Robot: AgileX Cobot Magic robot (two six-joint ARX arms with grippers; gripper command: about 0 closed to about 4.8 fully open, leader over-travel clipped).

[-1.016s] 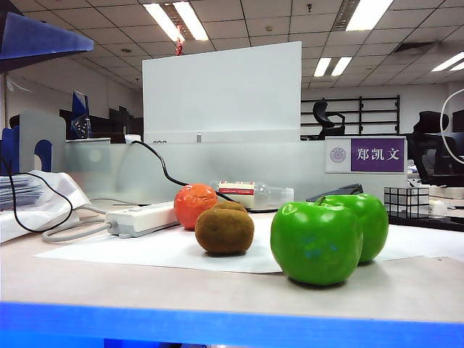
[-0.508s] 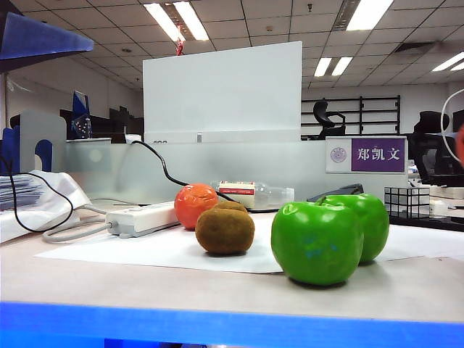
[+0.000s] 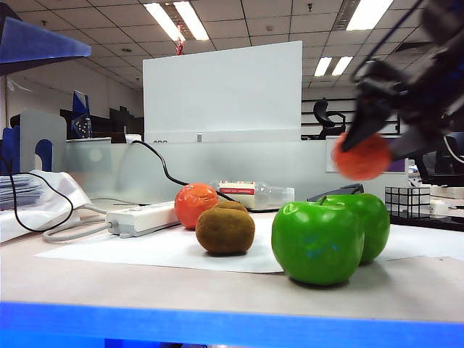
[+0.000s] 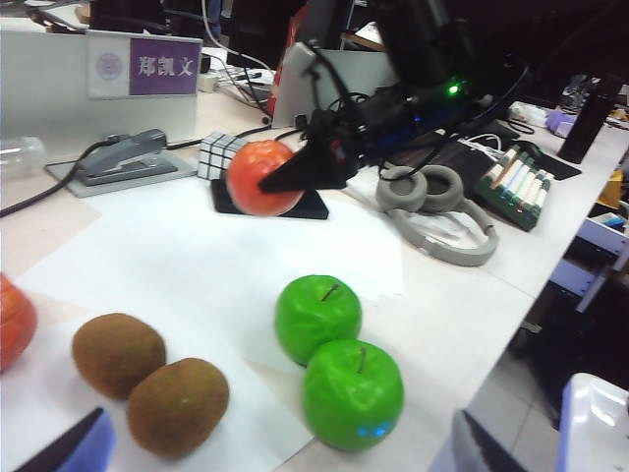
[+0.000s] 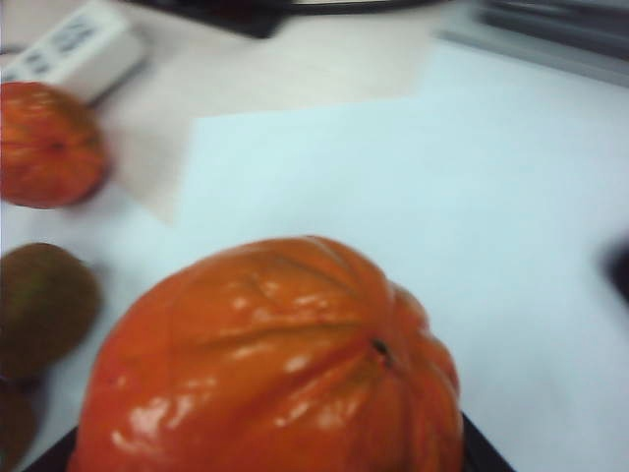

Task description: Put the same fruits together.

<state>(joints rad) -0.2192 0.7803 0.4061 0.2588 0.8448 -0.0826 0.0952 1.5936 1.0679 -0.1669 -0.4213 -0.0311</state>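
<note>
From the exterior view, my right gripper (image 3: 366, 148) hangs above the two glossy green apples (image 3: 317, 241), jaws clamped on a shiny orange-red round tangerine (image 3: 362, 156). The second tangerine (image 3: 195, 205) and two fuzzy brown oval kiwis (image 3: 225, 230) sit left on the white paper sheet (image 3: 145, 250).

In my left wrist view, the left gripper (image 4: 265, 447) shows fingertips spread wide, empty, near the kiwis (image 4: 177, 405) and apples (image 4: 352, 393).

In my right wrist view the held tangerine (image 5: 270, 364) fills the lower middle of the frame above the worktop (image 5: 295, 69).
</note>
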